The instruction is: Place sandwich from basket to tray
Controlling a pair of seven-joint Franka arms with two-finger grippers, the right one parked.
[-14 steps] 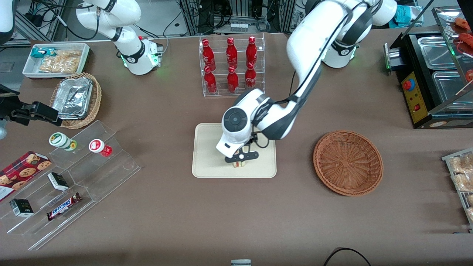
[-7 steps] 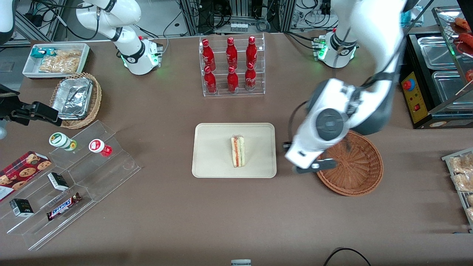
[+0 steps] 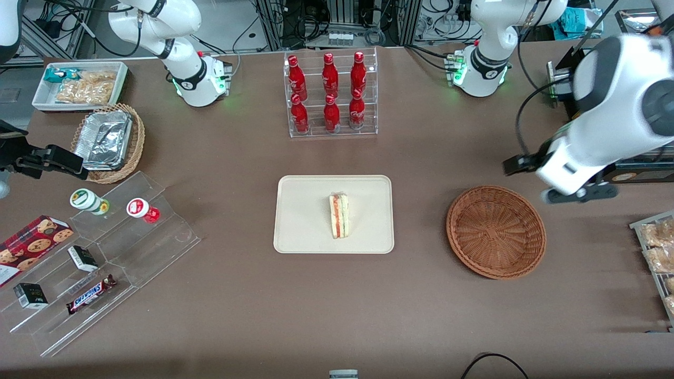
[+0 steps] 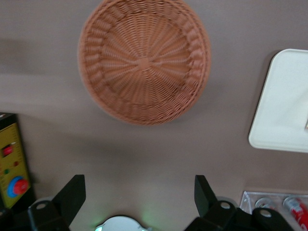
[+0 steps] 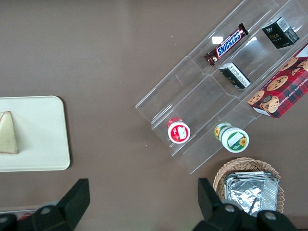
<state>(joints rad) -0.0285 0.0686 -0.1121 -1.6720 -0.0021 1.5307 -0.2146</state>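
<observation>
We have the sandwich (image 3: 339,216) lying on the tray (image 3: 300,231), near the tray's middle, with its orange and green filling edge showing. The basket (image 3: 495,231) sits on the desk (image 3: 337,310) toward the working arm's end, well apart from the tray, and nothing lies in it. Our gripper (image 4: 139,195) hangs high above the desk, up past the basket toward the working arm's end, near the black appliance (image 3: 605,126); its jaws stand wide apart and hold nothing.

We judge the placing itself done, so the risks from here are few. The sandwich rests on a flat tray with only a low rim, so any bump to the tray could slide it about; we see nothing close enough to do that. The likelier trouble lies with the arm: it is close to the appliance, and a careless swing there could knock it. The bottle rack (image 3: 330,95) stands farther from the front camera than the tray and out of the way.
</observation>
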